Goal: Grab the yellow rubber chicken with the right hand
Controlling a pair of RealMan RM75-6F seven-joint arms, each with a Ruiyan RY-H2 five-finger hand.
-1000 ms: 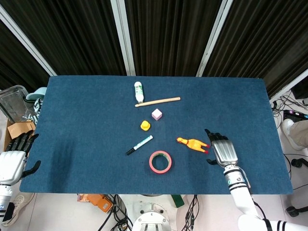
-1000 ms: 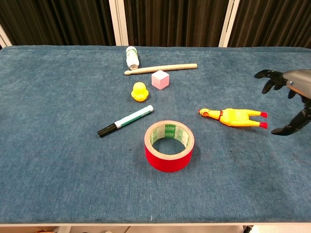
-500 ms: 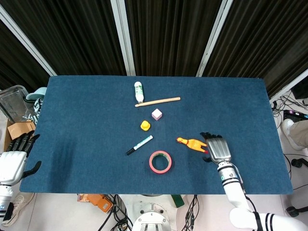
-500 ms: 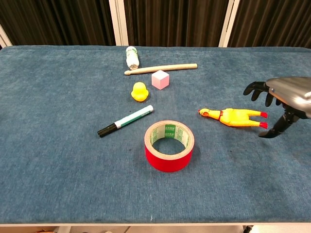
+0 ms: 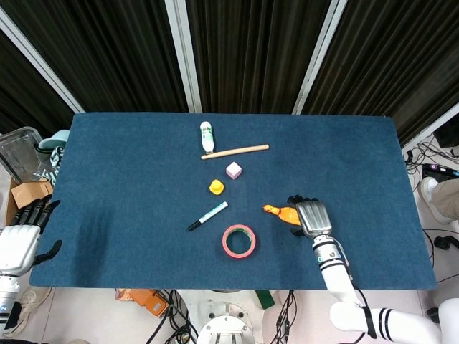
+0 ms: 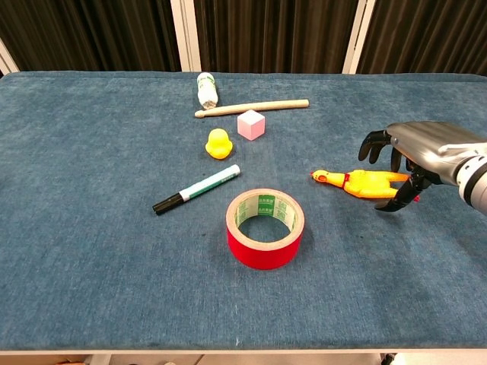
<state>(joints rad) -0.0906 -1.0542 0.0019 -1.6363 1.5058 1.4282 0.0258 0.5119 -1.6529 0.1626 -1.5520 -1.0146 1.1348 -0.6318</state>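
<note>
The yellow rubber chicken (image 6: 359, 183) lies flat on the blue table, head to the left, legs to the right; in the head view the chicken (image 5: 281, 212) shows right of the red tape. My right hand (image 6: 407, 156) hovers over its leg end, fingers spread and curved down, thumb below the legs, nothing gripped. From above, the right hand (image 5: 308, 215) covers the chicken's rear half. My left hand (image 5: 20, 233) hangs off the table's left edge, fingers apart, holding nothing.
A red tape roll (image 6: 265, 226) stands left of the chicken. Further left lie a marker (image 6: 197, 188), a yellow duck (image 6: 218, 144), a pink cube (image 6: 250, 124), a wooden stick (image 6: 252, 109) and a white bottle (image 6: 205, 88).
My right hand has moved left from beside the chicken's feet until it is over its legs. The chicken and the left hand have not moved.
</note>
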